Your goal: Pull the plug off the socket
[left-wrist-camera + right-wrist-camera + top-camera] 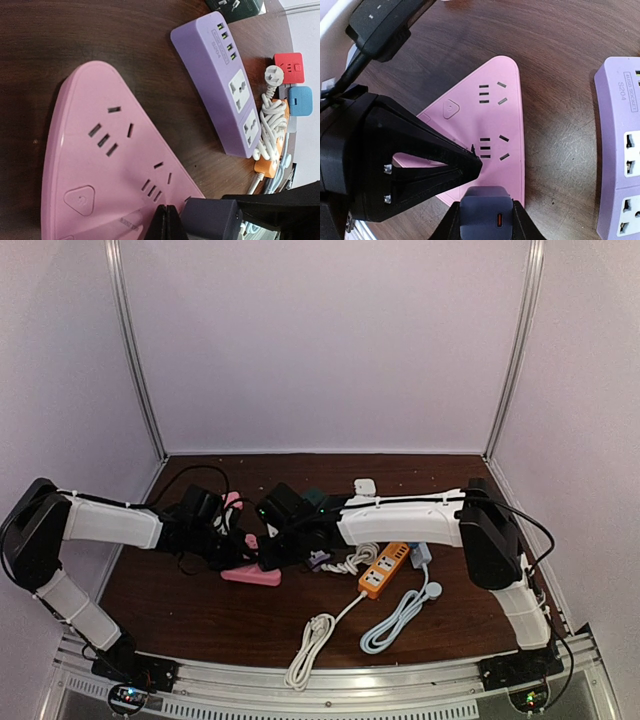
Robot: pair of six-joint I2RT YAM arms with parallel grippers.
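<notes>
Dark grey plug (485, 212) with a small orange-red mark sits at one corner of the pink triangular socket strip (492, 125); can't tell if its prongs are seated. Right gripper (486, 222) has the plug clamped, one finger on each side of the body, jaws narrow around it. Left gripper (166, 220) has its jaws pressed together with nothing between them. Its pointed tips are down on the pink top face just beside the plug and seem to touch it. The pink strip lies flat on the dark wood table (200, 610), left of centre, where the two arms meet. Its other socket groups are free and a rounded triangular button is near one edge. Purple power strip (220, 85) lies near it, not touching. Beyond that are an orange power strip (385, 570) with a bundled white cord, plus a red adapter (289, 67) and a blue adapter (300, 100). Nearer the arm bases lie a coiled white cable (310, 640) and a pale blue cable (400, 615).
</notes>
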